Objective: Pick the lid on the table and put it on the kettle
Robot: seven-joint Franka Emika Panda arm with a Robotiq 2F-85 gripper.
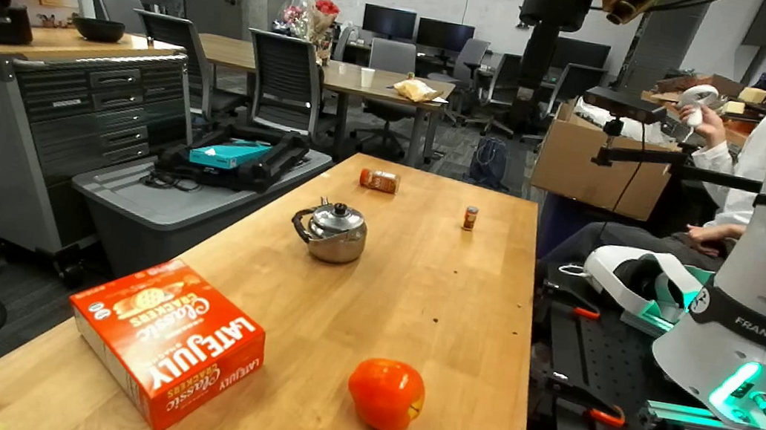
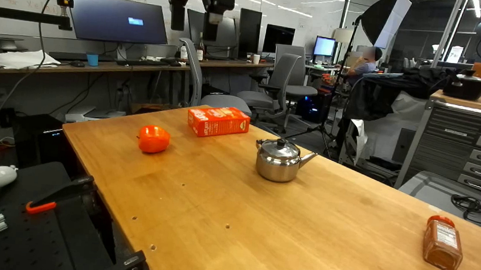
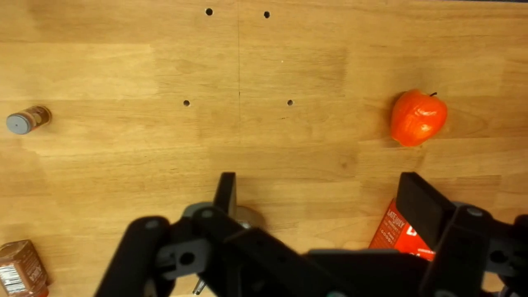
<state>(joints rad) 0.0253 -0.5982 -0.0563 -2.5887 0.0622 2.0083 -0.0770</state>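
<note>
The silver kettle stands upright on the wooden table in both exterior views. The round silver lid with its dark knob sits on top of the kettle, also in an exterior view. In the wrist view only slivers of the kettle show; my gripper hides most of it and the lid. My gripper is open with its fingers wide apart and nothing between them. It hangs high above the table, apart from the kettle, also in an exterior view.
A red cracker box and an orange-red fruit lie toward one end of the table. A lying spice jar and a small upright shaker are toward the other end. A camera arm stands beside the robot.
</note>
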